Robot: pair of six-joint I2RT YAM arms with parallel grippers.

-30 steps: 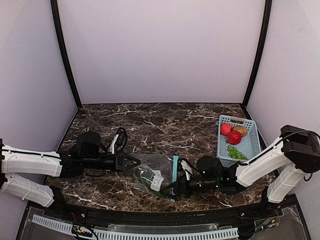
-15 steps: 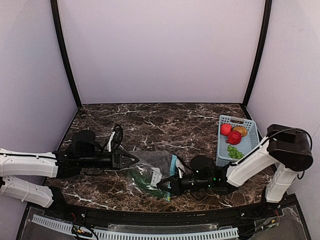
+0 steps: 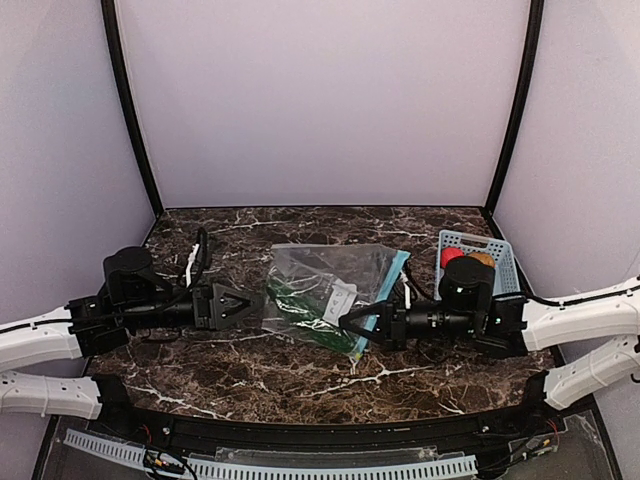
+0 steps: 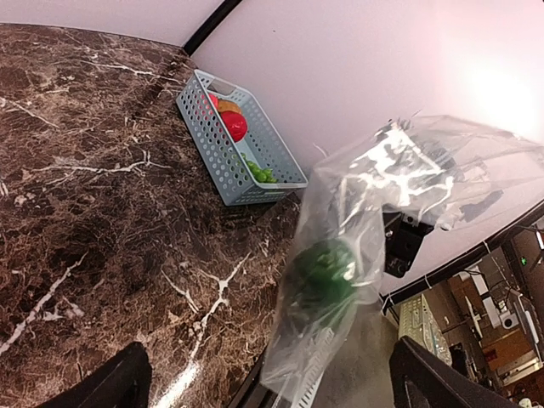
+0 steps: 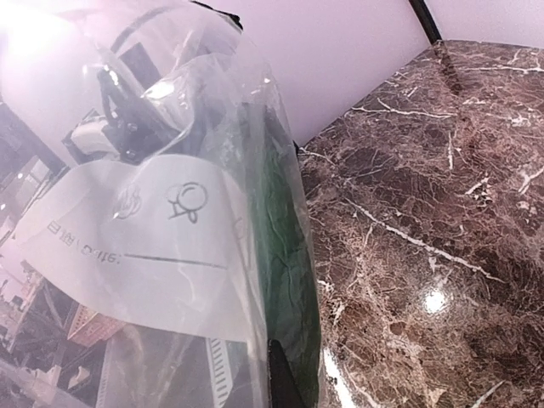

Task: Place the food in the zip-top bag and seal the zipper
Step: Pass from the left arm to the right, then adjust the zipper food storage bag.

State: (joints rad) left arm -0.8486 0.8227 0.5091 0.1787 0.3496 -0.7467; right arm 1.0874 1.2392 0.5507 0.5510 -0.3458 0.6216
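The zip-top bag [image 3: 320, 275] hangs aloft (teal zipper [image 3: 385, 295] rightward); food [image 4: 235, 126] in bag.

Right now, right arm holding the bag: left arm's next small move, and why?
Probably ease the left gripper forward and close it on the zip-top bag. Its jaws stand open just short of the bag's side opposite the zipper, only the right gripper pinches the zipper edge, and the food sits in the bag.

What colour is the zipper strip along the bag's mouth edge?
Teal-blue. The zipper on the clear zip-top bag shows best in the top external view.
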